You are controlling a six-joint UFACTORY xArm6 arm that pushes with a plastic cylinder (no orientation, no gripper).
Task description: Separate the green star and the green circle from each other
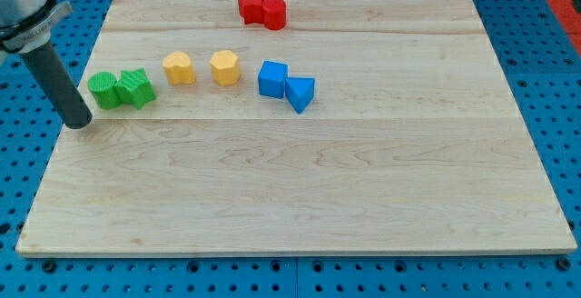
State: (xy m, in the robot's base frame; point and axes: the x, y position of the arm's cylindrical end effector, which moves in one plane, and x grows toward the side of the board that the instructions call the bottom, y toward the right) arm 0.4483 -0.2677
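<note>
The green circle (104, 90) and the green star (136, 88) sit touching each other near the board's left edge, circle on the left, star on the right. My tip (80, 122) rests on the board just below and to the left of the green circle, a small gap away from it. The dark rod rises from there toward the view's top left.
Two yellow blocks (179, 67) (224, 66) sit to the right of the star. A blue cube (272, 79) touches a blue triangle (300, 94). Two red blocks (251, 6) (274, 13) touch near the top edge. The wooden board (300, 180) lies on a blue pegboard table.
</note>
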